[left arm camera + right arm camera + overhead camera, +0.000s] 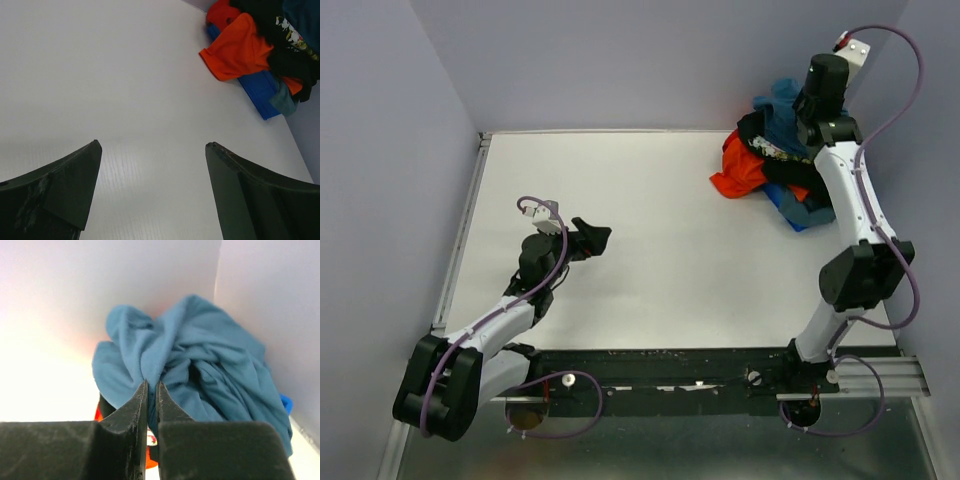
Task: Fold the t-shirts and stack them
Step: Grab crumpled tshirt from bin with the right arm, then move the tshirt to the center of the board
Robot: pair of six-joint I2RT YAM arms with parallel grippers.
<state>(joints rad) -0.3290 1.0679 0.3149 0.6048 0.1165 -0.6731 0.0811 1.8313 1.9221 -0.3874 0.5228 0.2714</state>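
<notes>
We see three t-shirts bunched in one heap [775,160] on the far right corner of the table [650,250], none of them folded. The teal shirt [200,360] sits crumpled on top, at the very back of that corner. The black flowered shirt [280,25] lies under it and spills toward the table's middle. The orange shirt [237,47] spreads out from the heap on the side facing the table's centre, touching the white surface. A blue bin [260,90] lies at the bottom, and one edge of it pokes out toward the table's near side.

The right gripper [151,385] reaches over the heap at that far right corner. Its jaws are drawn almost together, pinching a raised fold of the teal shirt between their tips.

The left gripper [152,145] hangs low over the left half of the table, well apart from the heap. Its jaws stand wide apart with nothing between them, only bare tabletop below.
</notes>
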